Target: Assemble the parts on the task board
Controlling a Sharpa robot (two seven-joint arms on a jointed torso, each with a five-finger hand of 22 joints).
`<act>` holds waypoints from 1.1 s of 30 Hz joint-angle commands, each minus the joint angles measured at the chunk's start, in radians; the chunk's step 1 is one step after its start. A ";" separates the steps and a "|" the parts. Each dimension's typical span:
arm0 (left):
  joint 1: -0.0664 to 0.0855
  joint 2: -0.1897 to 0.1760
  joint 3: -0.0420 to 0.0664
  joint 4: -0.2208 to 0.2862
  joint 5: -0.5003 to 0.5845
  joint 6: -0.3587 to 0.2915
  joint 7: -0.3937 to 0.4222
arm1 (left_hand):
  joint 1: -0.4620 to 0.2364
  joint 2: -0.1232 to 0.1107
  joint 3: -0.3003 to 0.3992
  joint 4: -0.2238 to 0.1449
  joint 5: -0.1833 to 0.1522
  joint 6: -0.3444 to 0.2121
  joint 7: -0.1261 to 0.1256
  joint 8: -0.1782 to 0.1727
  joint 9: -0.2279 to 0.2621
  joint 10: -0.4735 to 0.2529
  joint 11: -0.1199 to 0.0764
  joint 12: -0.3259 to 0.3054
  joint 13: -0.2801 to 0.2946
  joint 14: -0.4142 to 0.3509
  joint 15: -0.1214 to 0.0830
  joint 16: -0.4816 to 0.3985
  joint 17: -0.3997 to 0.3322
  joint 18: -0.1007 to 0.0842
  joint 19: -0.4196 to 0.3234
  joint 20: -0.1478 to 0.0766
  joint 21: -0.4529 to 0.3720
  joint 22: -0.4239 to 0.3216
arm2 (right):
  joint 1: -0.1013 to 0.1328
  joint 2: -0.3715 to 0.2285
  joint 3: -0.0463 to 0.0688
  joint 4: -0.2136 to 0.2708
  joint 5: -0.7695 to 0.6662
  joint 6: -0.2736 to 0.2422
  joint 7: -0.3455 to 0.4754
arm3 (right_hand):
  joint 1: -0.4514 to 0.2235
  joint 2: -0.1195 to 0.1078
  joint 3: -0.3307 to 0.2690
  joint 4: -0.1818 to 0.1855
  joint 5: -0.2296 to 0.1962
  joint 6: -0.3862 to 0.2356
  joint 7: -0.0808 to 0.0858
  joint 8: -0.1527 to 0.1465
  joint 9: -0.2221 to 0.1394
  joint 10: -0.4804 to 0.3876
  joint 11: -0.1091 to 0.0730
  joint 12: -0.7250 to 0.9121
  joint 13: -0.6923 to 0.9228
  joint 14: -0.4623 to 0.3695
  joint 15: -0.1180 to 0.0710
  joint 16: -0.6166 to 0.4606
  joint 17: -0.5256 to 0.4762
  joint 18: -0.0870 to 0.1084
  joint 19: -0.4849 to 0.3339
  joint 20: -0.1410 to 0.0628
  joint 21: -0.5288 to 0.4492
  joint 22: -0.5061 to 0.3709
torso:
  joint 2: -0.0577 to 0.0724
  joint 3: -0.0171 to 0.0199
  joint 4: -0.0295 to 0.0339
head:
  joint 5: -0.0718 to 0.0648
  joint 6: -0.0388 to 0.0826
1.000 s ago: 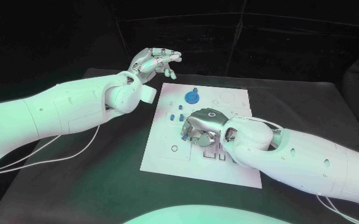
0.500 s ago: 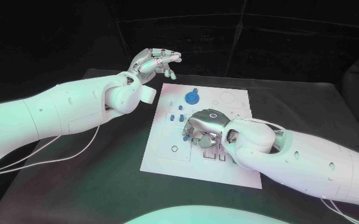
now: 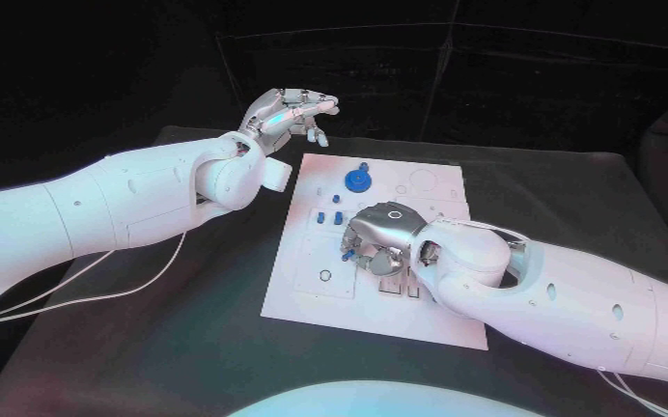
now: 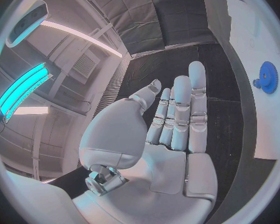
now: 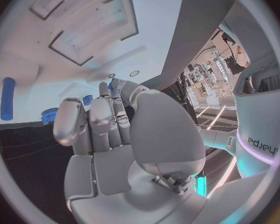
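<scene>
Task board (image 3: 314, 272) under right hand (image 3: 378, 236), left hand (image 3: 286, 116) raised, empty

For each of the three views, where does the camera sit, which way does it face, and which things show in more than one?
Head view: from the robot's head, down at the task board; both arms, left hand, right hand.
Left wrist view: behind the left hand, raised with nothing in it, beside the board's edge.
Right wrist view: behind the right hand, fingers curled over the board.
Shared: the blue gear, head and left wrist.

Blue parts (image 3: 328, 216) and a blue gear (image 3: 358, 181) lie on the white task board (image 3: 309, 287).
</scene>
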 commanded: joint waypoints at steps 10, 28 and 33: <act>0.002 -0.001 0.001 0.002 0.005 0.009 0.003 | -0.010 -0.001 -0.002 -0.003 0.004 -0.005 0.003 -0.005 0.000 -0.003 0.006 -0.007 -0.001 -0.008 0.003 -0.004 -0.001 0.005 -0.004 -0.003 -0.004 -0.002 | 0.002 0.012 0.001 -0.007 -0.017 0.041 -0.022 | -0.010 0.003 -0.005 -0.001 0.002 0.007 0.000 0.004 0.001 0.008 -0.001 -0.002 0.001 0.011 0.006 0.006 -0.001 -0.019 -0.003 0.004 0.004 0.002 | -0.001 -0.0002 0.0008 | 0.005 -0.006; 0.002 -0.002 0.001 0.002 0.005 0.008 0.001 | -0.010 -0.001 -0.002 -0.003 0.004 -0.005 0.003 -0.005 0.000 -0.003 0.006 -0.007 -0.001 -0.008 0.003 -0.004 -0.001 0.005 -0.004 -0.003 -0.004 -0.002 | 0.002 0.022 0.001 -0.008 -0.017 0.065 -0.037 | -0.011 0.005 -0.005 -0.001 0.003 0.009 -0.001 0.005 0.002 0.010 -0.002 -0.001 0.001 0.010 0.005 0.005 -0.004 -0.019 -0.003 0.004 0.005 0.003 | -0.001 -0.0002 -0.0002 | 0.006 -0.007; 0.002 -0.003 0.001 0.003 0.005 0.009 -0.001 | -0.010 -0.001 -0.002 -0.003 0.004 -0.005 0.003 -0.005 0.000 -0.003 0.006 -0.007 -0.001 -0.008 0.003 -0.004 -0.001 0.005 -0.004 -0.003 -0.004 -0.002 | 0.002 0.027 0.001 -0.005 -0.018 0.058 -0.036 | -0.011 0.005 -0.005 -0.001 0.003 0.009 -0.001 0.005 0.002 0.010 -0.002 -0.001 0.001 0.010 0.005 0.004 -0.004 -0.019 -0.003 0.004 0.005 0.003 | -0.001 -0.0001 0.0005 | 0.006 -0.007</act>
